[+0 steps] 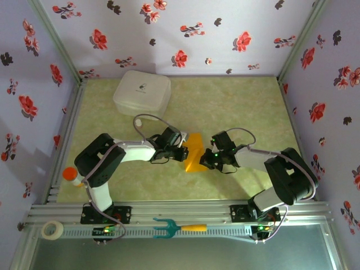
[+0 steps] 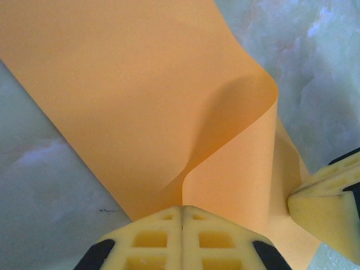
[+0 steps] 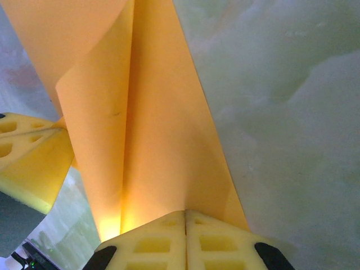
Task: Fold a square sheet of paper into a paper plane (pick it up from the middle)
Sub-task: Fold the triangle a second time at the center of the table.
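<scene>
Pinching the orange paper [image 1: 194, 151] on the near side of the white box [image 1: 142, 91], the left gripper [image 1: 184, 152] and right gripper [image 1: 205, 162] were both clenched on it; uneven pulling could tear it or skew the crease.

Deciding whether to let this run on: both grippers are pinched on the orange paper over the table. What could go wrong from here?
1. The paper bows in a loose curl between the left gripper and right gripper. If pressed flat like this, it could crease off-line.
2. Both shut grippers seem to hold only a narrow margin, so pulling apart might slip or tear it.
</scene>
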Robot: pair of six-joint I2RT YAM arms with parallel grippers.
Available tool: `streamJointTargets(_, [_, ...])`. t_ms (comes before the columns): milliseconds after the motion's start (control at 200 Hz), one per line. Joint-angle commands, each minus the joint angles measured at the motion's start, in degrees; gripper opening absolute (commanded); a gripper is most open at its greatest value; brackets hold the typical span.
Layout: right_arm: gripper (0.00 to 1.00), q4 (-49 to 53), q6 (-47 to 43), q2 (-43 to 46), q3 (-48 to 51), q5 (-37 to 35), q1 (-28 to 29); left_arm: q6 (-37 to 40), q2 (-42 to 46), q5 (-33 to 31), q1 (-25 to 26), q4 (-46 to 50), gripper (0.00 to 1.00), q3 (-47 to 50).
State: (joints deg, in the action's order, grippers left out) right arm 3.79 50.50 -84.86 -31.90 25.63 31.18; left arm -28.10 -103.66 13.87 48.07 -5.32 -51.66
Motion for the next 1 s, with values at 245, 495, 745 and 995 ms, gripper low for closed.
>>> streamJointTargets(245, [0.08, 4.03, -0.93, -0.03, 0.53, -2.52, 0.2, 1.02, -1.28, 0.33, -0.44, -1.01, 0.05, -0.35])
streamJointTargets(495, [0.08, 4.05, -0.95, -0.11, 0.63, -2.54, 0.15, 1.32, -1.0, 0.48, -0.44, -0.57, 0.05, -0.65])
streamJointTargets(745, [0.08, 4.03, -0.93, -0.01, 0.61, -2.55, 0.2, 1.64, -1.17, 0.55, -0.44, -0.74, 0.06, -0.8])
streamJointTargets(995, [0.08, 4.21, -1.0, 0.12, 0.61, -2.53, 0.2, 1.67, -0.85, 0.61, -0.44, -0.68, 0.06, -1.14])
